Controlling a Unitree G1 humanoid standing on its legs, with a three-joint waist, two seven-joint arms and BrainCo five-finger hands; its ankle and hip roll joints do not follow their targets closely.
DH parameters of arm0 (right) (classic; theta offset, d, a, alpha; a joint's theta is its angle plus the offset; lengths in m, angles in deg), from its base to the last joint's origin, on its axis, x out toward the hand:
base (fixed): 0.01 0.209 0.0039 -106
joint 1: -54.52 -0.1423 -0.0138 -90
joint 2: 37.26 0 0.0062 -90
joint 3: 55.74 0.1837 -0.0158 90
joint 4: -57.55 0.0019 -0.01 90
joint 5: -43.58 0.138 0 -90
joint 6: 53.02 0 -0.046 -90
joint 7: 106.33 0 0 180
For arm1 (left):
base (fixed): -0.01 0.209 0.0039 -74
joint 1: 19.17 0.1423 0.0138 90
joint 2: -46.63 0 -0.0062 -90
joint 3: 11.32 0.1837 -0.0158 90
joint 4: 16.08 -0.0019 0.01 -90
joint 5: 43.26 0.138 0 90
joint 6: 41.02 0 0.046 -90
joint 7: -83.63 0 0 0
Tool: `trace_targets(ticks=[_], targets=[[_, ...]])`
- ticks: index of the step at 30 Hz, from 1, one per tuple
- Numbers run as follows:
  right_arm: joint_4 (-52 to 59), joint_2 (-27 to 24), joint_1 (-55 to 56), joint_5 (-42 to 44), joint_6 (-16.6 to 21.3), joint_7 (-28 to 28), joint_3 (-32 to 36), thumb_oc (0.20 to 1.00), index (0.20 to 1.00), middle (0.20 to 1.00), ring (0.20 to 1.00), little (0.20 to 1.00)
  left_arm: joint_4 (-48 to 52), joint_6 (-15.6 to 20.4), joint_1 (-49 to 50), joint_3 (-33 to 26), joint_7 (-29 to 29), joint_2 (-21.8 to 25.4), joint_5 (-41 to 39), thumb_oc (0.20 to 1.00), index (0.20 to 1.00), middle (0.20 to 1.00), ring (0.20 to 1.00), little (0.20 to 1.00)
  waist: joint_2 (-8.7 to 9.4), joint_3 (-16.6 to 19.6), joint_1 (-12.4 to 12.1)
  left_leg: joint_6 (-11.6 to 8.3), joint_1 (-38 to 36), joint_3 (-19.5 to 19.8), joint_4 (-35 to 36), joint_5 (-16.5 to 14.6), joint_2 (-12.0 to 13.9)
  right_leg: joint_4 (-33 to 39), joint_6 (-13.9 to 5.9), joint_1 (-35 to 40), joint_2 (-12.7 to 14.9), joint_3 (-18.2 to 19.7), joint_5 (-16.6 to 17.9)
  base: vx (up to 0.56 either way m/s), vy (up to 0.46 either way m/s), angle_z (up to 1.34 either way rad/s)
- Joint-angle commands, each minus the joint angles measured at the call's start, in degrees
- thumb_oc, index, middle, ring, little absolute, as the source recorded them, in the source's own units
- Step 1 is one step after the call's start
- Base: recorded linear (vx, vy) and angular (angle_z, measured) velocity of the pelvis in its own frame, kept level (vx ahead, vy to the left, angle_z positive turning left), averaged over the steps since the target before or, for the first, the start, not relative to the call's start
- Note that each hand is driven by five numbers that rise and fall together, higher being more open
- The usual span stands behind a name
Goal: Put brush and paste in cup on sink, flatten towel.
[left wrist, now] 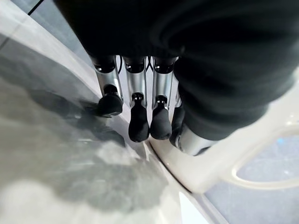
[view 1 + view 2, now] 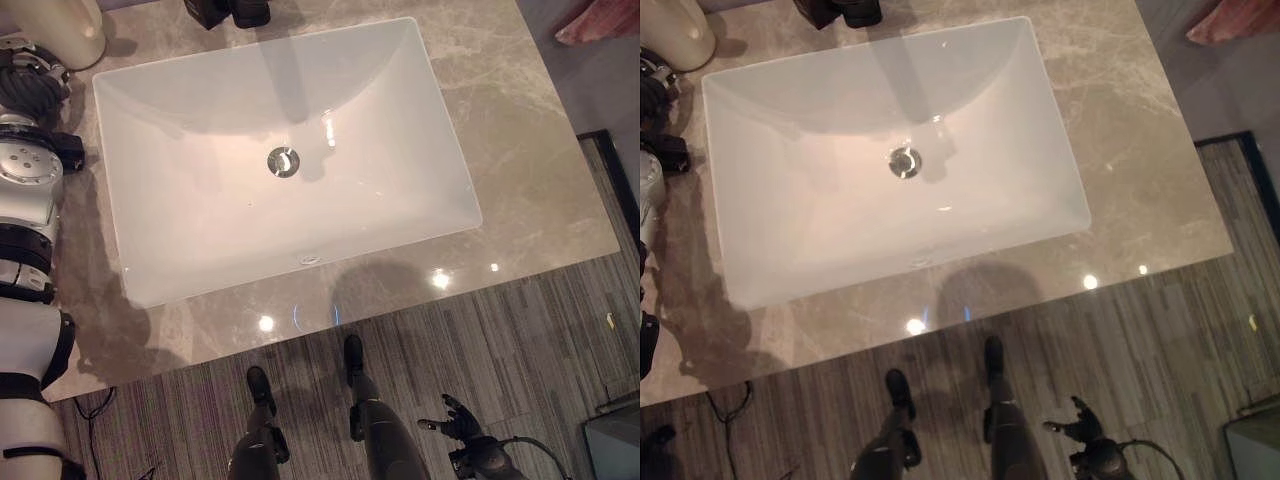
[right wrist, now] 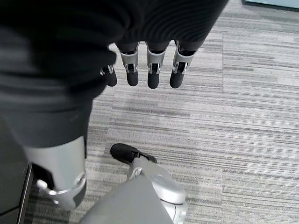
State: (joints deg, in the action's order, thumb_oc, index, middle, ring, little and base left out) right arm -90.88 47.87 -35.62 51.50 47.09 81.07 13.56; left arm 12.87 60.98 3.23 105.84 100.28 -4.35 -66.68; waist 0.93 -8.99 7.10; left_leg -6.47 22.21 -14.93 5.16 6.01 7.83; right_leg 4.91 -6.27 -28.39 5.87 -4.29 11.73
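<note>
A cream cup (image 2: pixel 72 30) stands on the marble counter (image 2: pixel 520 170) at the back left corner, left of the white sink basin (image 2: pixel 200 230). My left hand (image 2: pixel 32 88) rests just in front of the cup. In the left wrist view its fingers (image 1: pixel 139 126) hang relaxed over the counter, with the cup's cream wall (image 1: pixel 210 172) right beside the thumb, and nothing is held. My right hand (image 2: pixel 458 420) hangs low at the lower right over the carpet. Its fingers (image 3: pixel 154 74) are loose and empty. A pink cloth (image 2: pixel 600 18) lies past the counter's far right edge.
A dark object (image 2: pixel 228 12) sits at the back edge of the basin. The drain (image 2: pixel 284 161) is in the basin's middle. The counter's front edge runs along striped grey carpet (image 2: pixel 520 350). A dark-framed thing (image 2: pixel 612 440) stands at the lower right.
</note>
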Motion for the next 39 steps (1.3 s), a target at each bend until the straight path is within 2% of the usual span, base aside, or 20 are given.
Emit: trace_targets(ticks=[1, 10, 20, 25, 30, 39], targets=[[2.79, -3.15, 1.46, 1.28, 0.69, 0.25, -0.02, 1.0, 1.0, 1.0, 1.0, 1.0, -6.32, -1.36, -5.07, 0.43, 1.02, -0.71, 1.75, 0.2, 0.2, 0.2, 0.2, 0.2, -0.9, -1.41, 0.9, -0.38, 2.45, 6.08, -0.16, 2.38, 1.37, 0.09, -6.44, 3.11, 4.72, 1.84, 0.71, 0.0, 0.0, 0.0], [4.13, -3.47, 2.61, 1.5, 1.2, 0.32, -0.02, 1.0, 1.0, 1.0, 1.0, 1.0, -7.13, -1.34, -8.6, 1.81, 2.91, -1.94, 3.4, 0.2, 0.2, 0.2, 0.2, 0.2, -0.72, -1.3, 1.56, -0.43, 3.15, 5.57, -0.16, 2.44, 1.46, 0.09, -6.47, 2.29, 4.58, 1.97, 0.91, 0.0, 0.0, 0.0], [5.14, -3.75, 3.72, 1.14, 1.65, 0.41, 0.05, 1.0, 1.0, 1.0, 1.0, 1.0, -4.47, -0.22, -8.28, 2.99, 3.55, -4.54, 5.55, 0.2, 0.2, 0.2, 0.2, 0.2, -0.38, -0.65, 2.17, -0.34, 3.54, 5.59, -0.16, 2.26, 1.36, 0.09, -6.5, 1.9, 4.59, 2.01, 0.84, 0.0, 0.0, 0.0], [4.72, -3.3, 3.63, 0.86, 1.65, 0.51, -0.33, 1.0, 1.0, 1.0, 1.0, 1.0, -5.33, -1.28, -7.85, 1.95, 4.97, -5.88, 6.57, 0.2, 0.2, 0.2, 0.2, 0.2, -0.38, -0.57, 1.97, -0.23, 3.24, 5.74, -0.16, 2.23, 1.3, 0.09, -6.45, 2.32, 4.66, 1.78, 0.76, 0.0, 0.0, 0.0], [4.43, -3.16, 3.24, 0.42, 1.38, 0.53, -0.66, 1.0, 1.0, 1.0, 1.0, 1.0, -5.94, -2.06, -6.34, 0.68, 5.04, -5.76, 7.12, 0.2, 0.2, 0.2, 0.2, 0.2, -0.5, -0.45, 1.47, -0.16, 2.73, 5.88, -0.16, 2.16, 1.21, 0.09, -6.39, 3.01, 4.76, 1.58, 0.48, 0.0, 0.0, 0.0], [3.23, -3.07, 2.08, 0.34, 1.01, 0.29, -0.76, 1.0, 1.0, 1.0, 1.0, 1.0, -4.42, -2.16, -3.33, -0.09, 4.3, -2.25, 8.18, 0.2, 0.2, 0.2, 0.2, 0.2, -0.69, -0.53, 0.18, -0.06, 2.39, 6.65, -0.16, 2.22, 0.84, 0.09, -6.34, 3.99, 5.03, 0.27, 0.27, 0.0, 0.0, 0.01]])
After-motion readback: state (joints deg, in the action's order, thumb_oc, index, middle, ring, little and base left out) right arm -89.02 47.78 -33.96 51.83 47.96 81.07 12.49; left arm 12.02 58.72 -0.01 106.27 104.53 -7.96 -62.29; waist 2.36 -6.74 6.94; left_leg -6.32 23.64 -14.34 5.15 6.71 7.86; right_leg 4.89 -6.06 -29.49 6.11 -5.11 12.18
